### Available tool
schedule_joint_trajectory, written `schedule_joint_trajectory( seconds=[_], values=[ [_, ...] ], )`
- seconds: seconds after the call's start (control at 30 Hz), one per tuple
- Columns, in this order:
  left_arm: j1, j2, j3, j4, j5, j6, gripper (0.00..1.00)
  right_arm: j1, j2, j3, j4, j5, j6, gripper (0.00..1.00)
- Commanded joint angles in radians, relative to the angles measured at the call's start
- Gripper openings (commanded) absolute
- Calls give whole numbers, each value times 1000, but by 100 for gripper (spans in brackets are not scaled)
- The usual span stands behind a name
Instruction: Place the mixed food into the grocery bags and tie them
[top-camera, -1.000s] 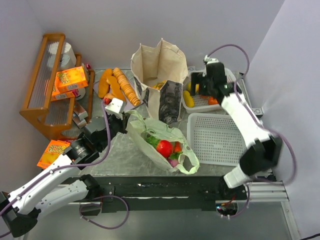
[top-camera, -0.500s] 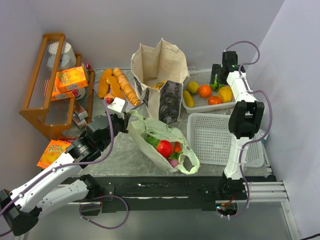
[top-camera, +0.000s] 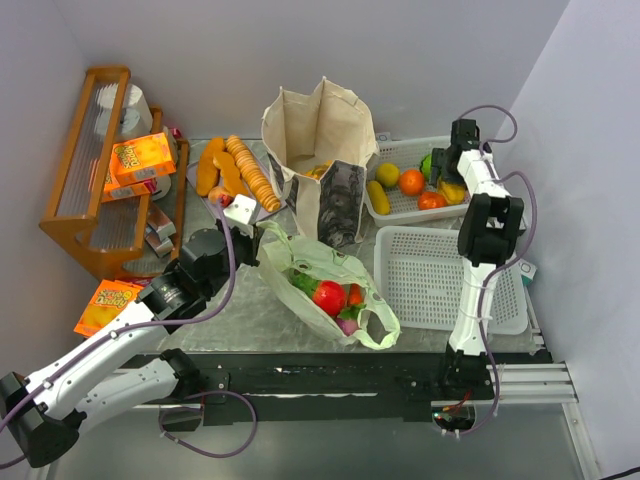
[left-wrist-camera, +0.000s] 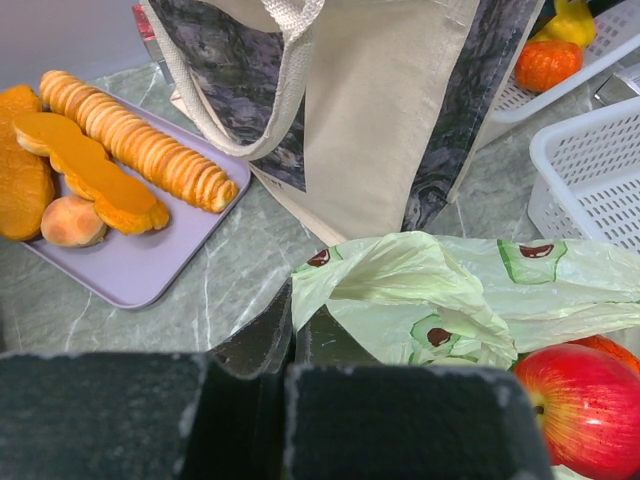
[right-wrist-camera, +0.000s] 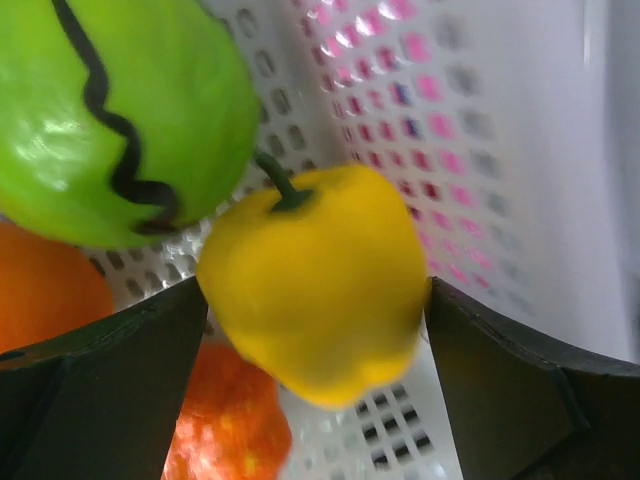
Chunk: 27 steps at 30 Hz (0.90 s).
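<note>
The pale-green bag (top-camera: 318, 258) lies open at the centre with a red apple (top-camera: 328, 296) and other food inside. It also shows in the left wrist view (left-wrist-camera: 440, 290). My left gripper (top-camera: 250, 228) (left-wrist-camera: 290, 318) is shut on the bag's left edge. The beige canvas tote (top-camera: 315, 150) stands upright behind it. My right gripper (top-camera: 447, 178) (right-wrist-camera: 315, 300) is down in the back basket (top-camera: 400, 212), with both fingers against a yellow pepper (right-wrist-camera: 315, 290). A green vegetable (right-wrist-camera: 110, 110) and orange fruit (right-wrist-camera: 225, 440) lie beside the pepper.
An empty white mesh basket (top-camera: 440, 275) sits at the front right. A tray of bread loaves (top-camera: 235, 170) lies left of the tote. A wooden rack (top-camera: 95, 170) with orange boxes (top-camera: 140, 158) stands at far left, and another box (top-camera: 105, 305) lies in front.
My right arm swung from the basket's left side to its right end and dropped its gripper around the yellow pepper. My left gripper stayed at the bag's edge.
</note>
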Motion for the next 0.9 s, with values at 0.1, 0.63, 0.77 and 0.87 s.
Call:
schedule_joint_trajectory(
  seconds=[0.1, 0.63, 0.77, 0.87],
  values=[
    [6, 0, 2, 43, -3, 21, 1, -9, 63, 131, 15, -26, -90, 91],
    [10, -37, 4, 42, 26, 15, 1, 150, -619, -323, 248, 52, -26, 27],
    [10, -51, 4, 43, 33, 12, 1, 336, -869, -484, 265, 92, 3, 26],
    [10, -60, 1, 46, 37, 7, 1, 498, -1015, -622, 241, 15, 74, 26]
  ],
)
